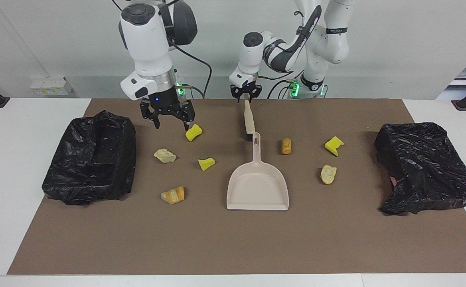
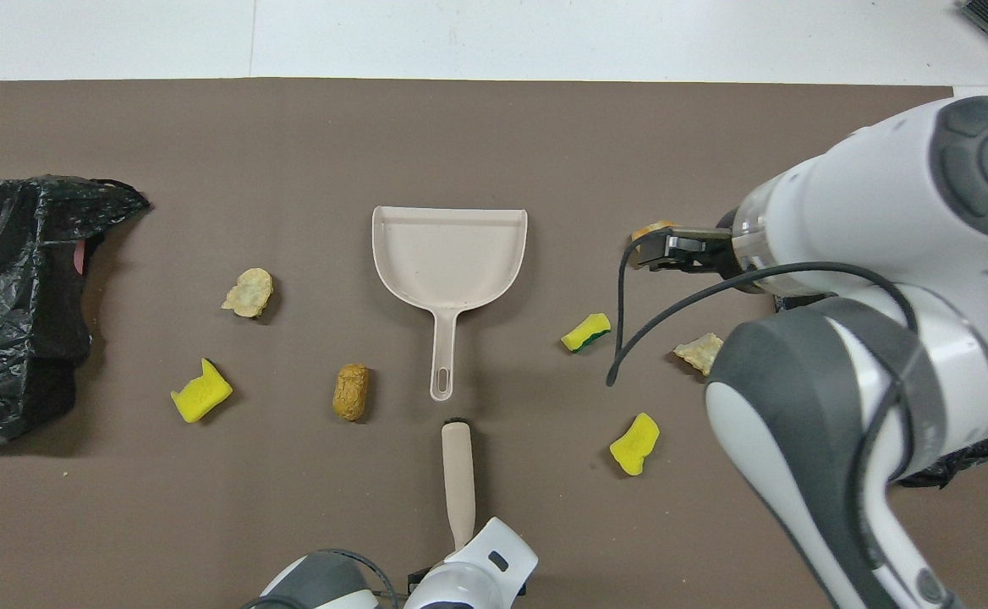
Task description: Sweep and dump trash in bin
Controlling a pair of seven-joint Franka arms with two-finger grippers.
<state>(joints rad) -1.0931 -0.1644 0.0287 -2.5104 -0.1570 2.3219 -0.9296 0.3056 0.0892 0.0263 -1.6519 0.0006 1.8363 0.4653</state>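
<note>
Sweeping has yet to begin: seven scraps (image 1: 193, 132) lie scattered on the mat around the empty dustpan (image 1: 257, 187). Left gripper (image 1: 245, 95) is closing on the brush handle (image 1: 249, 118); right gripper (image 1: 170, 120) hangs wide open over the mat beside one bin (image 1: 89, 158).

White arms w/ grey joints, black cables, black claws.
</note>
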